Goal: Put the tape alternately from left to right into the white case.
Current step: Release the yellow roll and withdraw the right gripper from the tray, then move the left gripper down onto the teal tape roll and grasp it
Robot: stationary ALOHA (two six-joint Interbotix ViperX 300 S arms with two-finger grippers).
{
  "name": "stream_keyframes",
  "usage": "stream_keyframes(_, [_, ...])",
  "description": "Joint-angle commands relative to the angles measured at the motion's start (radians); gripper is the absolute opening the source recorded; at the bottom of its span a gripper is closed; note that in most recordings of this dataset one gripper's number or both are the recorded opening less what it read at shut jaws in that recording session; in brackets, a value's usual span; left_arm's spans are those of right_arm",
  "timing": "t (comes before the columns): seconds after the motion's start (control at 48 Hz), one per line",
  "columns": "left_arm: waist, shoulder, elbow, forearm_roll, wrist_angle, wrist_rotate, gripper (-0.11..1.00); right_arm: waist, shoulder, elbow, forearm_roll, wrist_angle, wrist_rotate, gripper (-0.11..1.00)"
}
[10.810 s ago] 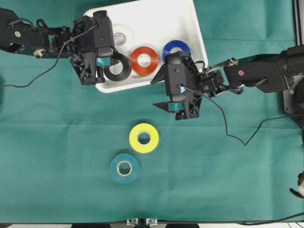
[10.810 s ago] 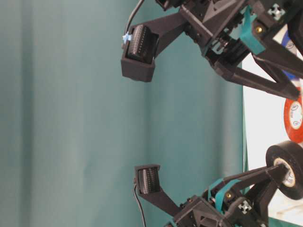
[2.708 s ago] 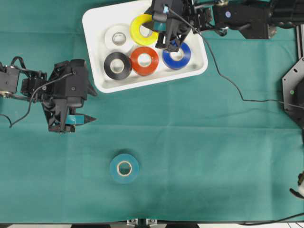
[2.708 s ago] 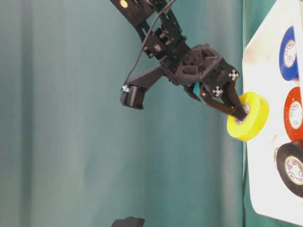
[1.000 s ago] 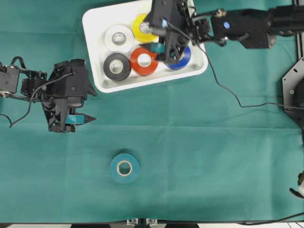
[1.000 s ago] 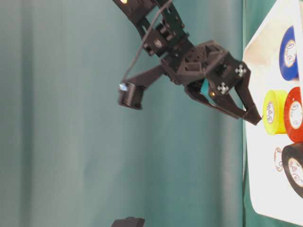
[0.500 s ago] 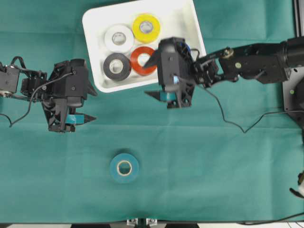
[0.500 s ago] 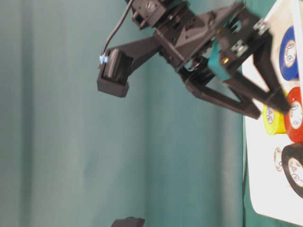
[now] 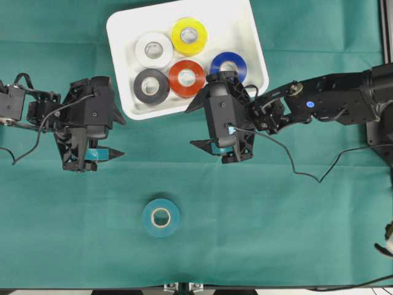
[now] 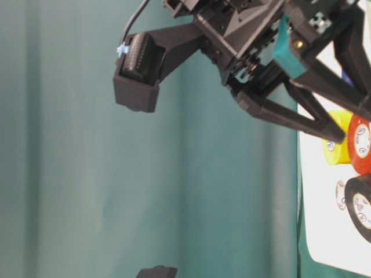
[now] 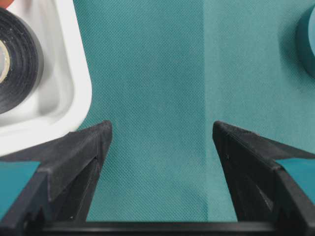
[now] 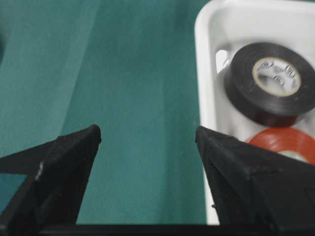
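five rolls in the white case, one teal roll left on the desk

a desk [image 9: 295, 233] covered in a green cloth fills the overhead view. two black robot arms reach in from either side.

the white case [image 9: 255, 46] sits at the top of the desk, slightly turned. five rolls of the tape lie flat inside it in two rows. the white roll [image 9: 154, 49] and the yellow roll [image 9: 188, 36] are in the far row. the black roll [image 9: 151, 85], the red roll [image 9: 187, 78] and the blue roll [image 9: 229, 63] are in the near row, the blue one partly hidden by the right arm.

the right gripper [image 9: 211, 125] hangs over the cloth just below the case's near edge, below the red and blue rolls. its fingers [image 12: 64, 157] stand wide apart and hold nothing; only green cloth shows between them, with the case's rim beside one finger.

the left gripper [image 9: 116, 135] hangs over the cloth to the left of the case, near its lower left corner. its fingers [image 11: 78, 147] are parted and empty, with bare cloth between them and the corner of the case with the black roll off to one side.

the teal roll [image 9: 161, 217] lies flat on the cloth, alone, well below the case and apart from both grippers. its pale cardboard core faces up.
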Motion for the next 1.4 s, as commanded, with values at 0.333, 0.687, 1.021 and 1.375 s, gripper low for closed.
stream_keyframes(0.333, [-0.003, -0.008, -0.014, -0.002, -0.006, -0.002, 0.38, 0.012, -0.008, 0.014, 0.032, -0.008, 0.002, 0.86])
stream_keyframes(0.687, [-0.008, -0.006, -0.02, -0.002, -0.009, -0.04, 0.38, 0.012, -0.005, 0.014, 0.032, -0.005, 0.0, 0.86])
stream_keyframes(1.021, [-0.057, 0.023, -0.021, -0.003, -0.009, -0.135, 0.38, 0.012, -0.008, 0.014, 0.032, -0.003, 0.0, 0.86])
stream_keyframes(1.375, [-0.137, 0.101, -0.075, -0.002, -0.015, -0.268, 0.38, 0.012, -0.012, 0.014, 0.032, -0.002, 0.0, 0.86])
